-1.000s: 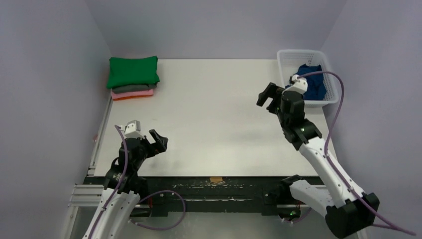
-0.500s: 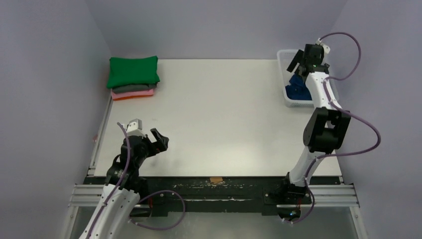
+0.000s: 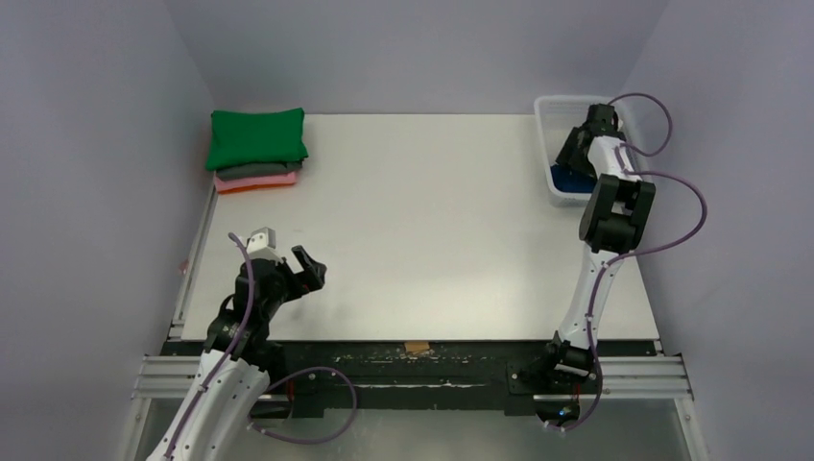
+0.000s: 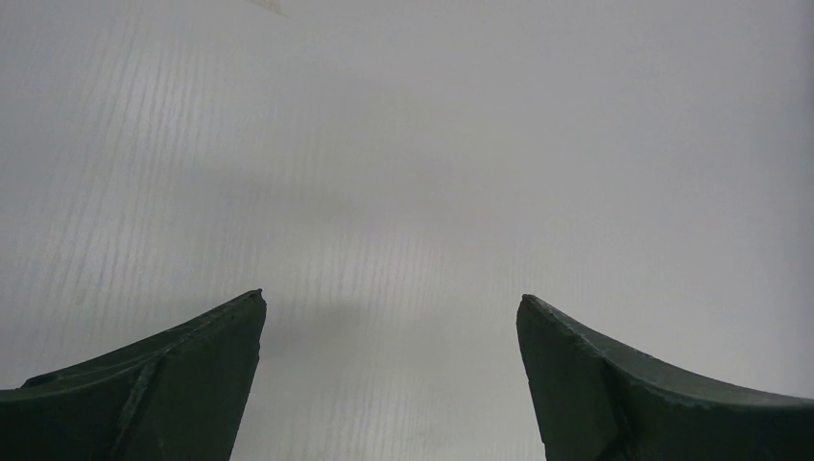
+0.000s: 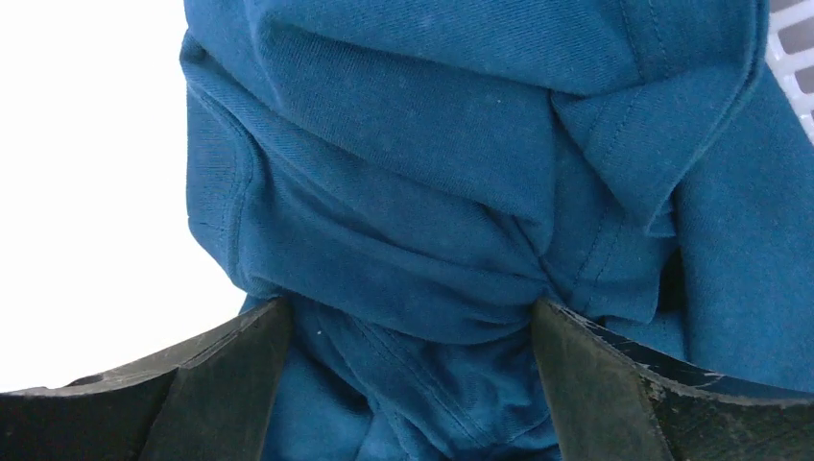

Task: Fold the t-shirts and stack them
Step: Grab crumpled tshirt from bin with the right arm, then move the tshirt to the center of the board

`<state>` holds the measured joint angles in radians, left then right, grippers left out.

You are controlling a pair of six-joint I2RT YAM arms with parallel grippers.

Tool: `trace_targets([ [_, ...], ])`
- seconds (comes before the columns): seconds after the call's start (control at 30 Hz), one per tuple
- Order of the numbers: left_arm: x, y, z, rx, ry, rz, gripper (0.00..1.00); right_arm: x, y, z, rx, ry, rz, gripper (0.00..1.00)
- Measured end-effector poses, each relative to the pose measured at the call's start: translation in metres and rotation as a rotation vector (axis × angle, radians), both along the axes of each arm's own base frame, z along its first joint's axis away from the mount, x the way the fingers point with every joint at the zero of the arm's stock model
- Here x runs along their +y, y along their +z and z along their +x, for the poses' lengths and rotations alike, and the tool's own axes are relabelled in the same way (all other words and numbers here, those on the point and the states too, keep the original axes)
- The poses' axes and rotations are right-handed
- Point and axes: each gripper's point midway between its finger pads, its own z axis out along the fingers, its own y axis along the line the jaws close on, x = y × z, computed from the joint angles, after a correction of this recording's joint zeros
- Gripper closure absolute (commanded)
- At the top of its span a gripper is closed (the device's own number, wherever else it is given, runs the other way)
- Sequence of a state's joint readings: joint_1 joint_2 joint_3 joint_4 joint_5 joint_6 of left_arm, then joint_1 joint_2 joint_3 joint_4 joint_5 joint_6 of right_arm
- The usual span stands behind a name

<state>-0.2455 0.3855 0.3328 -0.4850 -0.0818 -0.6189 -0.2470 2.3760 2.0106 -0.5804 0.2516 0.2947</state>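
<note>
A crumpled navy blue t-shirt [image 5: 432,192] lies in the white mesh basket [image 3: 547,108] at the far right; a bit of it shows in the top view [image 3: 566,179]. My right gripper [image 3: 574,152] reaches down into the basket, its jaws open with bunched blue cloth [image 5: 413,375] between the fingers [image 5: 230,384]. A folded stack sits at the far left: green t-shirt [image 3: 256,138] on top, grey [image 3: 259,170] under it, pink-orange [image 3: 255,182] at the bottom. My left gripper [image 3: 309,273] is open and empty over bare table [image 4: 403,192] near the front left.
The basket's white wall [image 5: 795,38] shows at the right wrist view's upper right. A small brown tape piece [image 3: 416,347] sits on the table's front edge. Grey walls close in on the table's left, back and right.
My right arm swung from mid-table to the basket and lowered its gripper onto the blue t-shirt. The left arm has barely moved.
</note>
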Motion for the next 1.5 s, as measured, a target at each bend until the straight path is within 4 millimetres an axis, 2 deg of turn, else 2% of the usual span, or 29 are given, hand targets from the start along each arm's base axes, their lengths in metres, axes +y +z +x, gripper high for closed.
trace_targets([
  [0.07, 0.000, 0.000, 0.000, 0.000, 0.000, 0.000, 0.00, 0.000, 0.001, 0.001, 0.002, 0.009, -0.002, 0.27],
  [0.13, 0.000, 0.000, 0.000, 0.001, 0.000, 0.000, 0.00, 0.001, -0.004, -0.001, 0.018, 0.021, -0.001, 0.47],
  [0.17, 0.000, 0.000, 0.000, 0.001, 0.001, -0.001, 0.00, 0.000, -0.004, -0.001, 0.021, 0.026, -0.002, 0.63],
  [0.2, 0.000, 0.000, 0.000, -0.001, 0.001, -0.002, 0.00, 0.000, -0.003, -0.001, 0.021, 0.032, 0.000, 0.87],
  [0.23, 0.000, 0.001, 0.000, -0.005, 0.001, -0.003, 0.00, 0.000, -0.003, 0.000, 0.015, 0.036, 0.011, 0.97],
  [0.37, 0.000, 0.005, 0.000, -0.021, 0.004, -0.012, 0.00, 0.003, 0.006, 0.002, -0.020, 0.043, 0.049, 1.00],
  [0.43, 0.000, 0.006, 0.000, -0.028, 0.005, -0.016, 0.00, 0.010, 0.016, -0.003, -0.033, 0.058, 0.071, 1.00],
  [0.5, 0.000, 0.008, 0.000, -0.035, 0.008, -0.022, 0.00, 0.018, 0.036, -0.006, -0.061, 0.072, 0.085, 1.00],
  [0.53, -0.001, 0.009, -0.001, -0.038, 0.007, -0.025, 0.00, 0.022, 0.050, -0.007, -0.087, 0.082, 0.093, 1.00],
  [0.6, -0.001, 0.009, -0.001, -0.041, 0.004, -0.028, 0.00, 0.032, 0.097, -0.007, -0.179, 0.108, 0.100, 1.00],
  [0.7, -0.002, 0.011, -0.003, -0.050, 0.000, -0.033, 0.00, 0.048, 0.193, -0.011, -0.375, 0.161, 0.085, 1.00],
  [0.77, -0.002, 0.014, -0.003, -0.061, 0.000, -0.040, 0.00, 0.064, 0.255, -0.021, -0.503, 0.208, 0.068, 1.00],
  [0.83, -0.002, 0.015, -0.003, -0.067, 0.002, -0.045, 0.00, 0.089, 0.312, -0.034, -0.619, 0.272, 0.059, 1.00],
  [0.9, -0.003, 0.015, -0.003, -0.066, 0.000, -0.047, 0.00, 0.125, 0.355, -0.048, -0.709, 0.350, 0.053, 1.00],
  [0.93, -0.003, 0.015, -0.003, -0.065, 0.000, -0.048, 0.00, 0.141, 0.368, -0.055, -0.735, 0.385, 0.054, 1.00],
  [1.0, -0.003, 0.014, -0.003, -0.061, 0.003, -0.051, 0.00, 0.191, 0.390, -0.070, -0.784, 0.490, 0.077, 1.00],
  [1.13, -0.003, 0.012, -0.005, -0.047, 0.006, -0.052, 0.00, 0.287, 0.405, -0.109, -0.822, 0.729, 0.201, 1.00],
  [1.27, -0.003, 0.010, -0.006, -0.037, 0.009, -0.055, 0.00, 0.344, 0.402, -0.135, -0.804, 0.884, 0.302, 1.00],
  [1.4, -0.003, 0.006, -0.006, -0.020, 0.009, -0.052, 0.00, 0.401, 0.364, -0.161, -0.697, 1.039, 0.405, 1.00],
  [1.43, -0.003, 0.006, -0.006, -0.017, 0.010, -0.052, 0.00, 0.417, 0.343, -0.170, -0.653, 1.080, 0.431, 1.00],
  [1.47, -0.003, 0.005, -0.007, -0.013, 0.010, -0.051, 0.00, 0.425, 0.327, -0.177, -0.615, 1.096, 0.448, 0.96],
  [1.5, -0.002, 0.004, -0.007, -0.010, 0.012, -0.052, 0.00, 0.433, 0.300, -0.187, -0.566, 1.115, 0.472, 0.93],
])
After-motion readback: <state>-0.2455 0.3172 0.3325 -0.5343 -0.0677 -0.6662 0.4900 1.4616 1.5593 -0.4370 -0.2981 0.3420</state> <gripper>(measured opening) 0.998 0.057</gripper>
